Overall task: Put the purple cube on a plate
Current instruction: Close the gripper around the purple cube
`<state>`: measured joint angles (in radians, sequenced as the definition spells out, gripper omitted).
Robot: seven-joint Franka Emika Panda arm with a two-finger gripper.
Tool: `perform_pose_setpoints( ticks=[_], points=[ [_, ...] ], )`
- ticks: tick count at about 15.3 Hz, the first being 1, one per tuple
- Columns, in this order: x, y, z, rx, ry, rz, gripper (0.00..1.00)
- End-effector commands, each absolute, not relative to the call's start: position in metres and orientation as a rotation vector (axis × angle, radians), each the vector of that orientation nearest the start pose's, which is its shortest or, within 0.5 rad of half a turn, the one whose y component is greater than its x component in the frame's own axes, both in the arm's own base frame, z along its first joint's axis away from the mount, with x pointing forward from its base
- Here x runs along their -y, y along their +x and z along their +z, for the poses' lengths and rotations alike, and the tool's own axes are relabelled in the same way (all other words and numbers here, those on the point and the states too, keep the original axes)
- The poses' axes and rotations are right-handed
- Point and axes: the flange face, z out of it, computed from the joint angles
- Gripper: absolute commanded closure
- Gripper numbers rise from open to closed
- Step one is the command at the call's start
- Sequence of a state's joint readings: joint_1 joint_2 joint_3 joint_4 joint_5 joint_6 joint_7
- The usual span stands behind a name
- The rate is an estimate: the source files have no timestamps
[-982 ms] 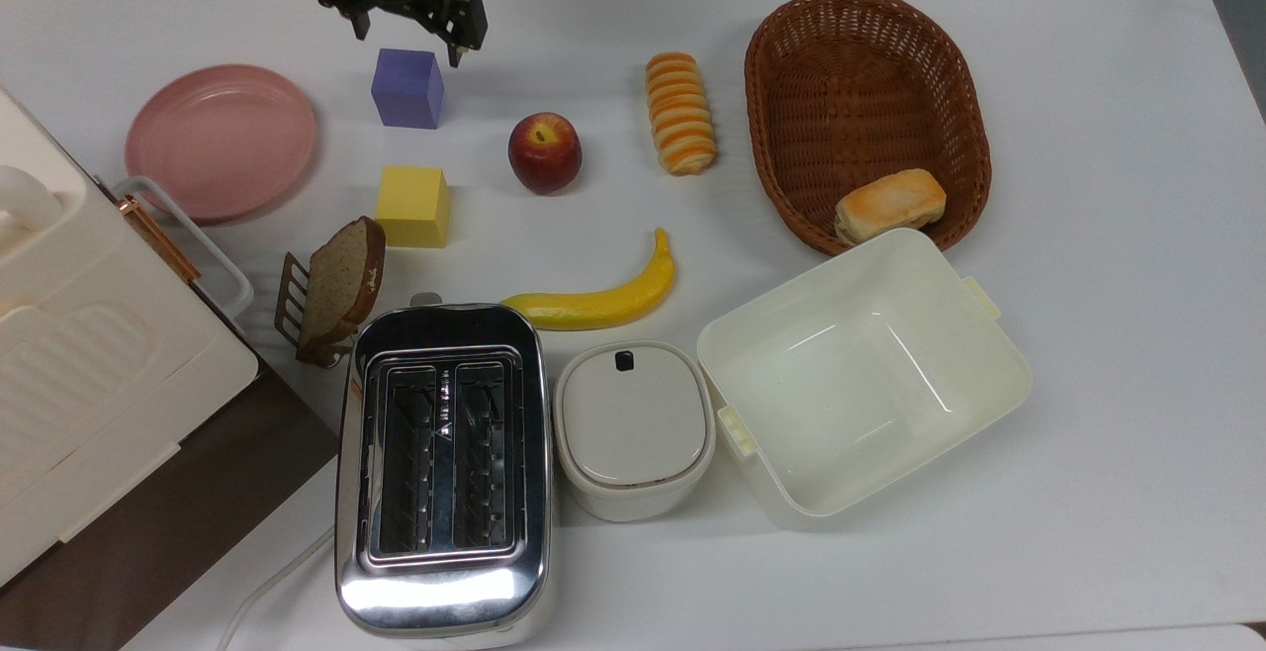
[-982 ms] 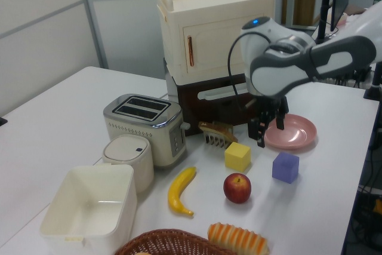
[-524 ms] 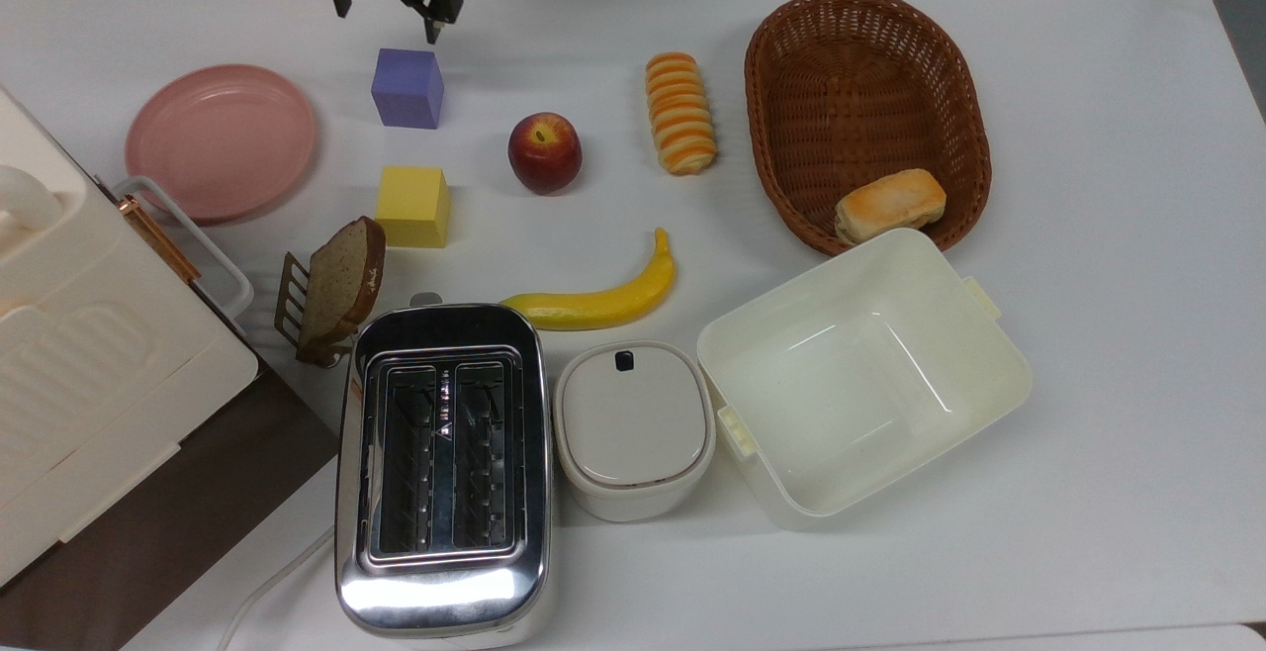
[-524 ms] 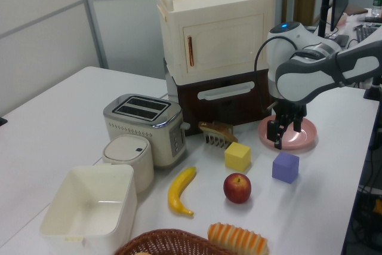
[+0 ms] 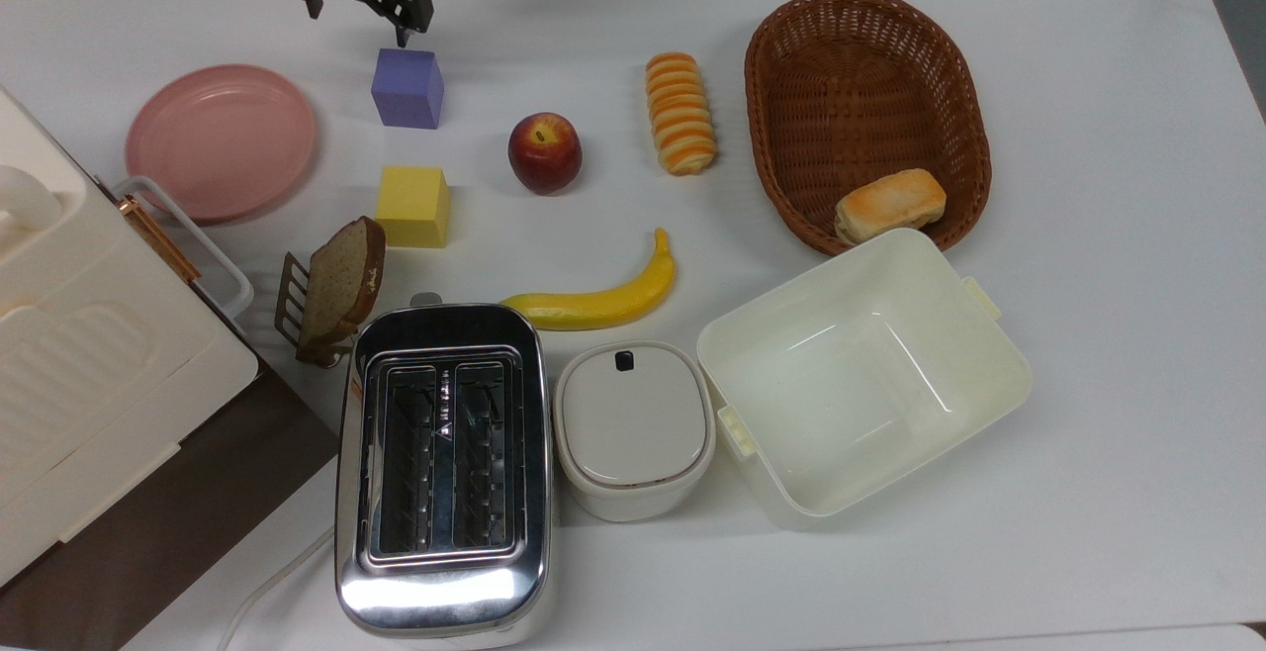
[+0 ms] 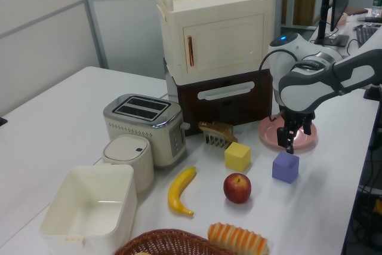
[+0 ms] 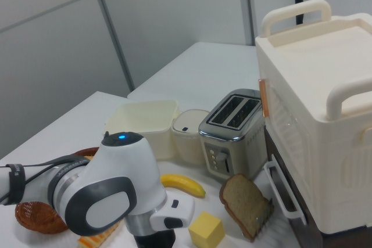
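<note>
A robot arm's pincer [image 5: 358, 10] hangs above the far edge of a white table [image 5: 1088, 235], its two dark fingers spread apart and holding nothing. The purple cube [image 5: 406, 88] sits on the table just below and a little toward the top view's right of the pincer, near it but not touching; in the left view the fingertips [image 6: 290, 146] hang just above the cube [image 6: 286, 167]. The pink plate [image 5: 222, 140] lies bare on the table toward the top view's lower left of the pincer, apart from the cube. A yellow cube [image 5: 413, 207] rests farther from the pincer, past the purple one, with a red apple [image 5: 544, 152] to the top view's right of both. Well away from the pincer stand a chrome toaster [image 5: 442, 468], a banana [image 5: 597, 298] and a wicker basket [image 5: 865, 57] holding a bread roll [image 5: 889, 204].
</note>
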<state>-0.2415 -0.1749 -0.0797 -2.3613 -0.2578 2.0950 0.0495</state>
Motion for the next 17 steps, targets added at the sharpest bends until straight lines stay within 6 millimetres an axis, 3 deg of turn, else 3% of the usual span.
perform_pose_setpoints(
  ticks=[1,7,10,17],
  points=[
    [0.163,0.443,0.377,-0.326,-3.321,0.167,0.00],
    [0.128,0.458,0.371,-0.165,-3.355,0.180,0.00],
    [0.127,0.459,0.370,-0.151,-3.355,0.183,0.00],
    [0.134,0.469,0.337,-0.143,-3.334,0.163,0.00]
  ],
)
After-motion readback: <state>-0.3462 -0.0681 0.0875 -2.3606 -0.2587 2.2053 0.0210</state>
